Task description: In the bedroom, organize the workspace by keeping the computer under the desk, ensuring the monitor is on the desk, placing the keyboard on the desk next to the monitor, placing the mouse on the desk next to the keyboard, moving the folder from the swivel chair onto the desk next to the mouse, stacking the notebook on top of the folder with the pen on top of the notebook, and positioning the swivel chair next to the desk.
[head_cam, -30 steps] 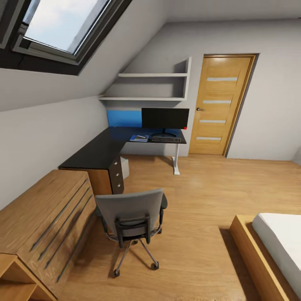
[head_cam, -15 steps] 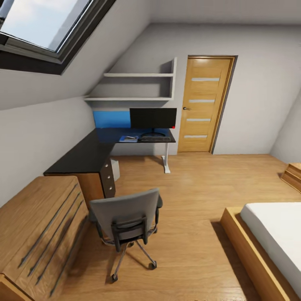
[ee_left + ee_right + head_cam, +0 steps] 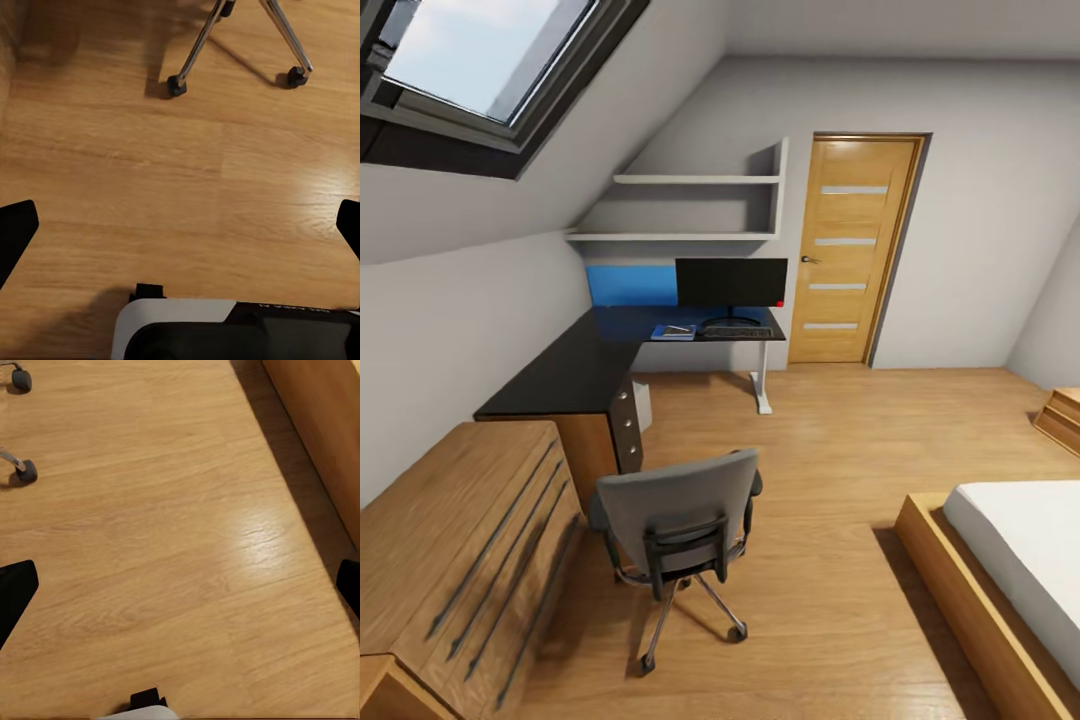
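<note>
The grey swivel chair point(image 3: 678, 512) stands on the wood floor with its back to me, apart from the black L-shaped desk point(image 3: 565, 374). At the desk's far end are the black monitor point(image 3: 731, 282), the keyboard point(image 3: 738, 332) in front of it, and the blue folder point(image 3: 673, 331) to the keyboard's left with something small and grey on it. The notebook, pen and mouse are too small to make out. The light grey computer point(image 3: 644, 404) sits under the desk. My left gripper point(image 3: 180, 232) and right gripper point(image 3: 180, 592) hang open over bare floor near the chair's casters point(image 3: 176, 84).
A light wooden drawer unit point(image 3: 455, 560) fills the near left beside the chair. A bed in a wooden frame point(image 3: 960, 590) lies at the right. A closed wooden door point(image 3: 855, 250) is beyond the desk, with wall shelves point(image 3: 700, 208) and a blue panel point(image 3: 630, 285).
The whole head view has turned a little, to the right and then slightly back. The chair now shows a little further right in the picture. Nothing has visibly moved by itself.
</note>
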Controlling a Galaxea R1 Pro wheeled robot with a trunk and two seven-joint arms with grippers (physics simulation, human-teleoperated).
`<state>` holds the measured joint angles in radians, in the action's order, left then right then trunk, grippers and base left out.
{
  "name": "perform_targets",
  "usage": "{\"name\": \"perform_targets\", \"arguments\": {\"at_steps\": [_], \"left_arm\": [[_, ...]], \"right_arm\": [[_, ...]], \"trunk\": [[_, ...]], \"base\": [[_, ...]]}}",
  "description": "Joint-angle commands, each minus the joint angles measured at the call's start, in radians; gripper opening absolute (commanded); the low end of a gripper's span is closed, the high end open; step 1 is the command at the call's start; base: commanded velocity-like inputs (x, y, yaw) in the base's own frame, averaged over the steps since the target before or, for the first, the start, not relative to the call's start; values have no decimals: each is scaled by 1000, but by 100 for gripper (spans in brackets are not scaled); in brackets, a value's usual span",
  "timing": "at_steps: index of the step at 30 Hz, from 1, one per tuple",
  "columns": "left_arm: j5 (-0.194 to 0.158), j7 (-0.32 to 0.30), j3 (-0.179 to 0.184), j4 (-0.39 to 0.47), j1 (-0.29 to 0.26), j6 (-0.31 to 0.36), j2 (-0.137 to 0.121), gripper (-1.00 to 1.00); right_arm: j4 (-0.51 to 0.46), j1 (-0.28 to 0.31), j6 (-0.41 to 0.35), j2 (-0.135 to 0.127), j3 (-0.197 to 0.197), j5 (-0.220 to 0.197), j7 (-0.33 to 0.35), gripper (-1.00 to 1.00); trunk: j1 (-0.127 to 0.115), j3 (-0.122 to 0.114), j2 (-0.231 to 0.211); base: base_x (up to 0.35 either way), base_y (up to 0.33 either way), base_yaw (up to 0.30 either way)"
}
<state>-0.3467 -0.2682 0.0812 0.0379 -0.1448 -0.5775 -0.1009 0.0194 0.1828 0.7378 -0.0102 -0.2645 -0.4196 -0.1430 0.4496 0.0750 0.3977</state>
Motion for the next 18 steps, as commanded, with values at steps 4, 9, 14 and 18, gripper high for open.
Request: {"name": "perform_targets", "arguments": {"at_steps": [4, 9, 14, 18], "left_arm": [[-11, -5, 8, -1, -1, -2, 0, 100], [-11, -5, 8, -1, -1, -4, 0, 100], [-10, -5, 8, 0, -1, -7, -1, 100], [-10, -5, 7, 1, -1, -8, -2, 100]], "right_arm": [[2, 1, 3, 0, -9, -2, -6, 100], [2, 1, 2, -2, -9, -2, -6, 100], [1, 1, -2, -2, -8, -2, -7, 100], [-3, 1, -4, -4, -7, -1, -7, 100]], "trunk": [[0, 2, 2], [0, 2, 2], [0, 2, 2], [0, 2, 2]], "base": [[-126, 208, 0], [-47, 76, 0], [-9, 14, 0], [-2, 3, 0]]}}
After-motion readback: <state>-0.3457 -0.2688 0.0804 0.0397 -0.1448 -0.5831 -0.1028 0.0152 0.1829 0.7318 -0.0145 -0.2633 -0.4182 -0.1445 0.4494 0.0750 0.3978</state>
